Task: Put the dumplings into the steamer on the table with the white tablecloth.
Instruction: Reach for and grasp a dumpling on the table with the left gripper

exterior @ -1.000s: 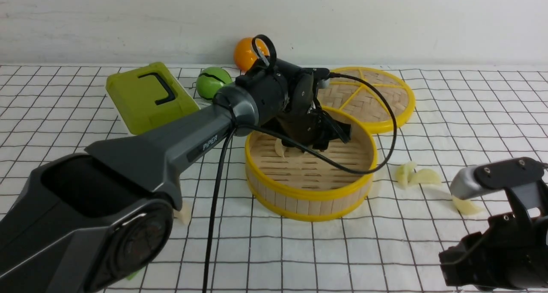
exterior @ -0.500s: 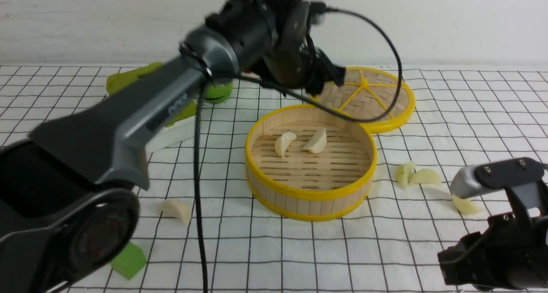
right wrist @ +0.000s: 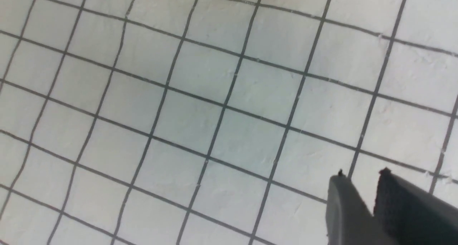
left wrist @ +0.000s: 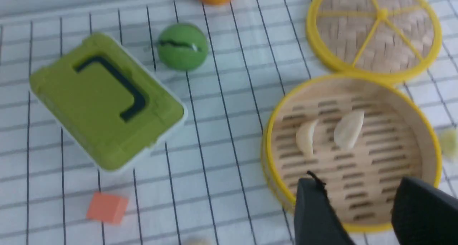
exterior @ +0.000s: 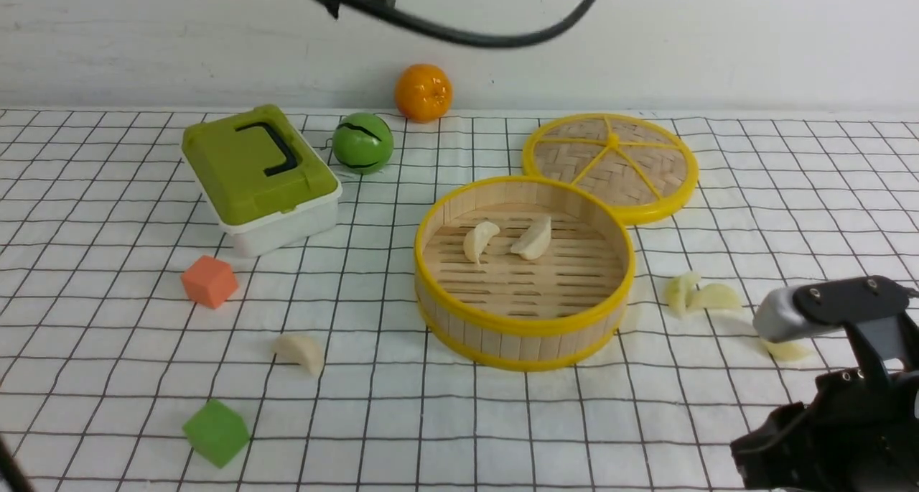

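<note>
Two glossy cream crescent dumplings (exterior: 533,238) are recorded inside the round yellow-rimmed bamboo steamer (exterior: 524,337) on the white grid-printed tablecloth (exterior: 402,434). Four are noted outside it on the table (exterior: 86,319), one seemingly part-hidden by the right arm (exterior: 847,420). Left tool (left wrist: 359,182): parted, empty. Right tool (right wrist: 362,174): narrowly parted, empty.

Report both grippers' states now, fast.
Left gripper: open, holding nothing.
Right gripper: open only slightly, holding nothing.
</note>
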